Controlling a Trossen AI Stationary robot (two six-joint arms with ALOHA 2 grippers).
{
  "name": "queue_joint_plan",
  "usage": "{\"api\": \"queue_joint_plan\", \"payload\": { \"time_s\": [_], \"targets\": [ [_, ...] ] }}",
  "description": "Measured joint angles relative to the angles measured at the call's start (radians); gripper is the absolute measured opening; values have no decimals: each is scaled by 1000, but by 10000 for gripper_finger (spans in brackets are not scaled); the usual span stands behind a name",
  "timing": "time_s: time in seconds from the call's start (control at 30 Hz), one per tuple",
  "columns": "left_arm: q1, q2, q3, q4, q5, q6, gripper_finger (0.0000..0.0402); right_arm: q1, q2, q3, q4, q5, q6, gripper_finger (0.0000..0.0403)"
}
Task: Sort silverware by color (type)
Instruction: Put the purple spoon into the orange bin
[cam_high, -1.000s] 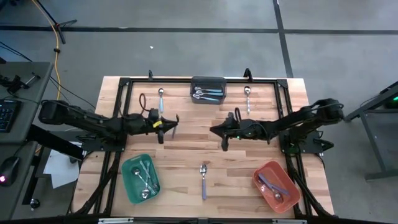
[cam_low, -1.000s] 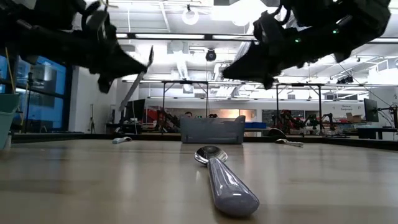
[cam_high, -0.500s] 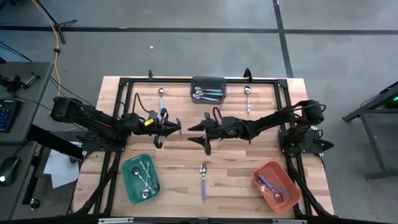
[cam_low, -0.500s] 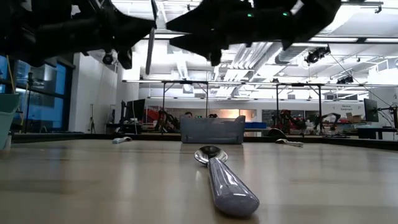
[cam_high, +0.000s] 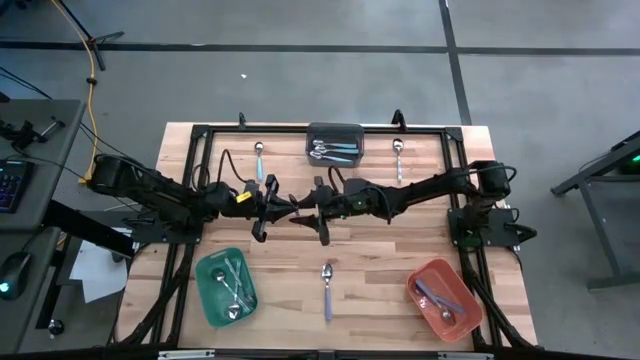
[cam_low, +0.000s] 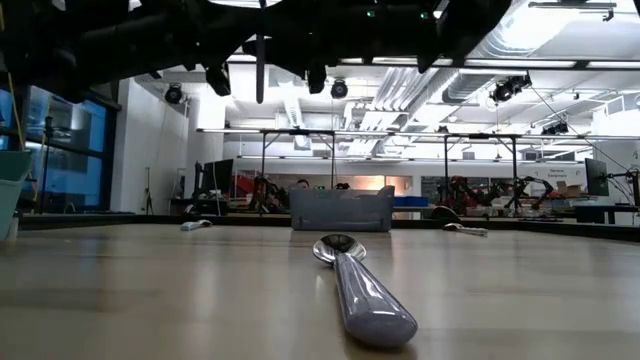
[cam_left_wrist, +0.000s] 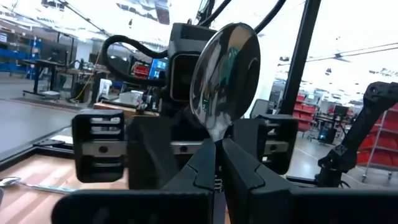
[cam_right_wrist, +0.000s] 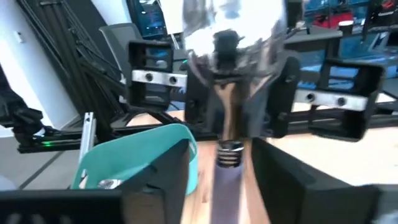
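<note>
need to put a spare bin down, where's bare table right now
Bare wood lies between the green bin and the lone spoon, and between that spoon and the red bin. The middle is crowded: the left gripper and right gripper meet there around a held spoon.

Both dark arms stretch inward and meet nose to nose above the table's middle. The left gripper (cam_high: 283, 206) has its 2 fingers (cam_left_wrist: 205, 165) pinched together on a spoon. The right gripper (cam_high: 303, 208) faces it, fingers (cam_right_wrist: 163, 177) partly open.
</note>
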Motion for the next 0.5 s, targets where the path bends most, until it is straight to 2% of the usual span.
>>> {"api": "queue_joint_plan", "payload": {
  "time_s": [0.23,0.33,0.4,0.5],
  "targets": [
    [0,2,5,-1,-34,0,1,-1,0,0,-4,30,44,24],
    [0,2,4,-8,-42,0,4,0,-9,0,-31,52,39,26],
    [-1,2,5,-14,-42,-7,12,0,-31,0,-87,55,49,39],
    [0,1,5,-31,-43,-4,34,0,-83,0,-199,83,39,32]
  ]
}}
